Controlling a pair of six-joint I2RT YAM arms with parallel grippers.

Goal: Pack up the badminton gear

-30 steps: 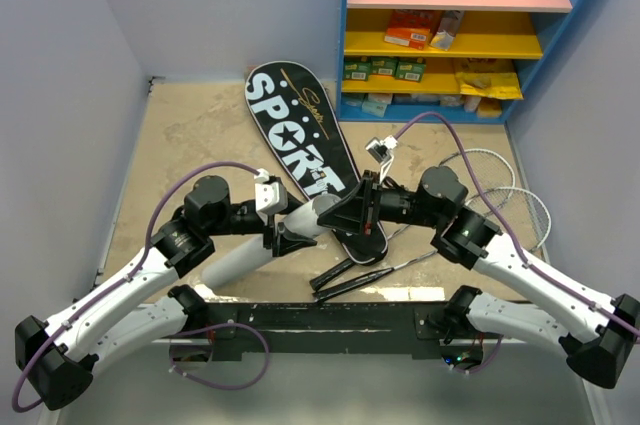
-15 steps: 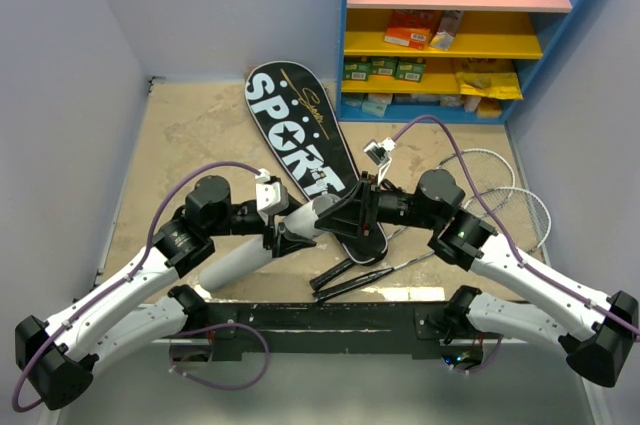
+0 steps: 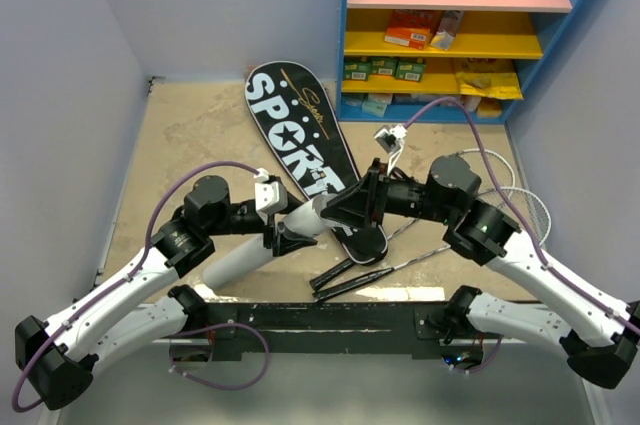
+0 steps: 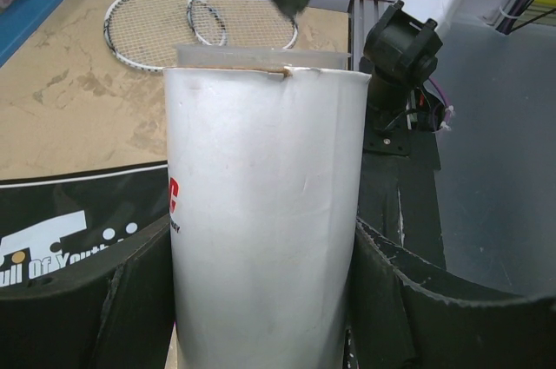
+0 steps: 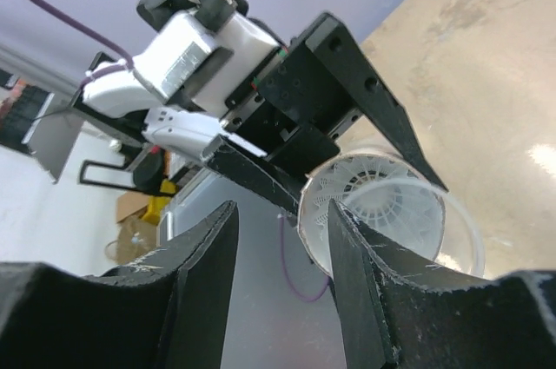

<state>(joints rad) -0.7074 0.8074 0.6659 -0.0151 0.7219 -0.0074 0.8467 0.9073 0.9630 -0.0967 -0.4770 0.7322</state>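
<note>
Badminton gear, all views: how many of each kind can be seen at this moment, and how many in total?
Rackets: 2
Tube: 1
Bag: 1
Shuttlecocks: 1 seen, inside the tube's open end; any others in the tube are hidden
Total: 5
</note>
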